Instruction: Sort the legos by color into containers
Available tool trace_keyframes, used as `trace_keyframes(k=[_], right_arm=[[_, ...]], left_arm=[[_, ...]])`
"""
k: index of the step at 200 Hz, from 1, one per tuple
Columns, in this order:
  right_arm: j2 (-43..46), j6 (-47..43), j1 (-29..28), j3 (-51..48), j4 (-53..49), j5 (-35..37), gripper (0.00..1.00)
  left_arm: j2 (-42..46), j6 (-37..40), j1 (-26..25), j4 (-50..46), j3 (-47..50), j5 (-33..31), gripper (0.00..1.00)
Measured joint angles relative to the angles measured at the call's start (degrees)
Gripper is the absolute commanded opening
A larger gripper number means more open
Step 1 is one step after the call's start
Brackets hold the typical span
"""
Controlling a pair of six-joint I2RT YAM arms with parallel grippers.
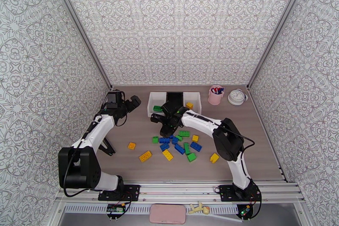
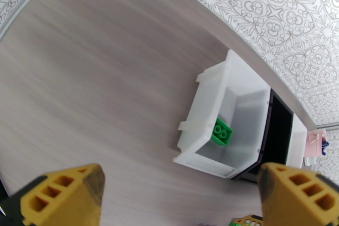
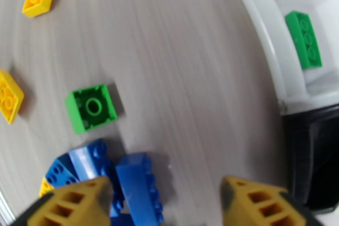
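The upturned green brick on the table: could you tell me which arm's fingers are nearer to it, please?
Right. The right arm's fingers are at the blue bricks by the upturned green brick; the left arm's fingers are farther back, beside the white bin's left end.

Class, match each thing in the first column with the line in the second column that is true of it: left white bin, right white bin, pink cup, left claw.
Column one:
1. left white bin
2. right white bin
3. pink cup
4. left claw

Column two:
A. open, gripping nothing
B. holds a yellow brick
C. holds a green brick
D. stands beside the clock

Pairs: 1-C, 2-B, 3-D, 4-A
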State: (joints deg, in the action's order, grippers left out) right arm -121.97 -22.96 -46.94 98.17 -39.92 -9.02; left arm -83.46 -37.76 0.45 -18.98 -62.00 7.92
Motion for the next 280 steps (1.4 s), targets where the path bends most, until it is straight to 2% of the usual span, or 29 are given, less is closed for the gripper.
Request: trace_keyframes(k=[145,234,280], right_arm=[[-5.29,-3.52,0.00,4.20,-6.05,-0.66,0.61],[-6.88,-4.00,0.00,4.90,-7.10,-0.15,0.37],[-6.86,-4.59,0.04,4.90,-7.02,0.04,0.12]], left_arm=[[0.17,0.17,-0.13,0.02,0.39,0.00,1.00],[0.17,0.28,-1.36,0.00,0.39,-0.02,1.00],[0.17,0.87,-2.08,-0.04,0.39,-0.02,1.00]])
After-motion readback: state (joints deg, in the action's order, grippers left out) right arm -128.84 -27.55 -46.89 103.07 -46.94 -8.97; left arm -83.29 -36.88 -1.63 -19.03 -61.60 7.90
